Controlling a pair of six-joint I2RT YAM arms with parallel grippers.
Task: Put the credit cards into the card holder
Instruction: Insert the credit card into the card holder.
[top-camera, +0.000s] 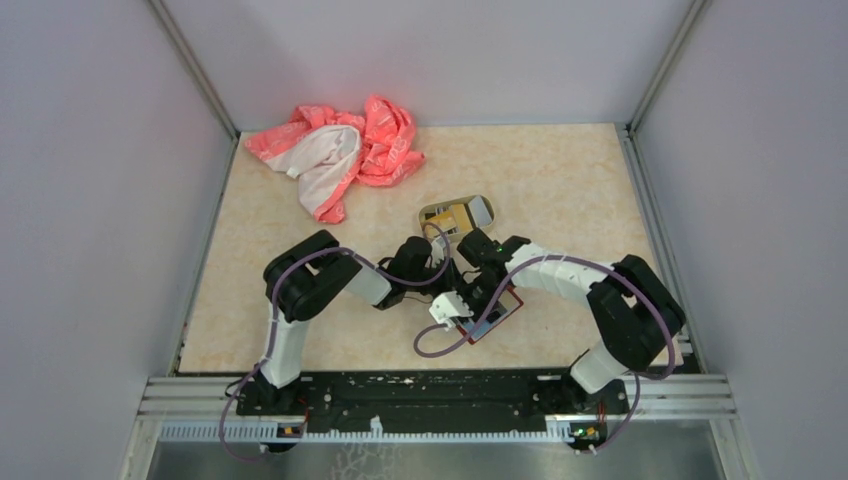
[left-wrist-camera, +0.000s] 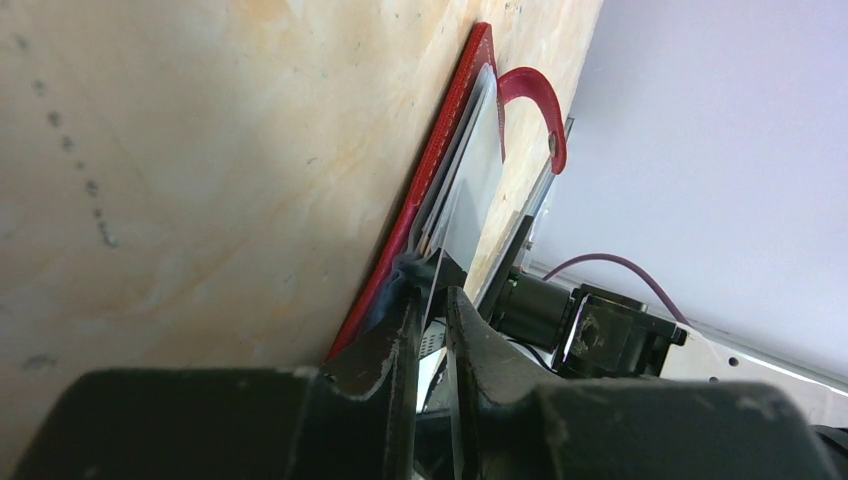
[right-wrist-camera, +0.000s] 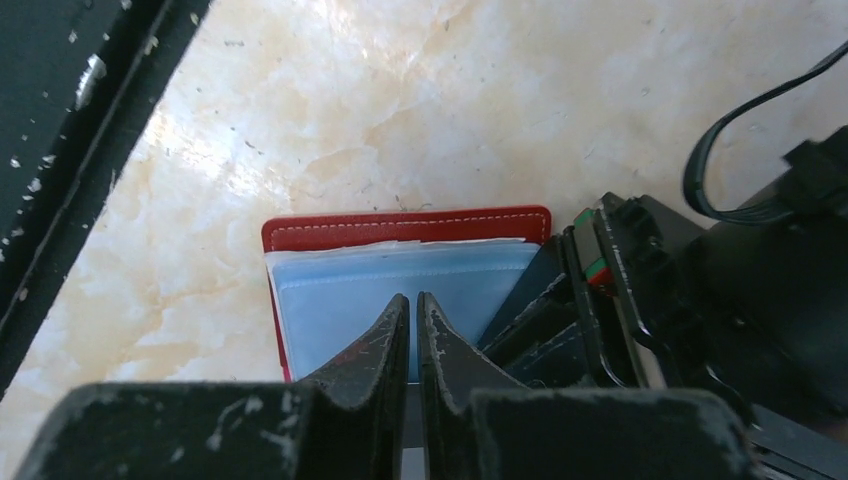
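Observation:
The dark-red card holder (top-camera: 500, 316) lies open on the table between both arms, its snap tab (left-wrist-camera: 535, 100) curling up at the far end. In the left wrist view the holder's pale sleeves show edge-on over its red cover. My left gripper (left-wrist-camera: 432, 282) straddles the sleeves' near edge, with a narrow lit gap between the fingers. My right gripper (right-wrist-camera: 413, 298) is shut, with its tips over the holder's (right-wrist-camera: 400, 226) pale blue stitched pocket (right-wrist-camera: 340, 290) and nothing seen between them. Credit cards (top-camera: 465, 214) lie in the tin.
A tan rounded tin tray (top-camera: 430, 213) sits just behind the grippers. A pink and white cloth (top-camera: 340, 150) is bunched at the back left. The black base rail (top-camera: 430, 395) runs along the near edge. The two wrists crowd together over the holder.

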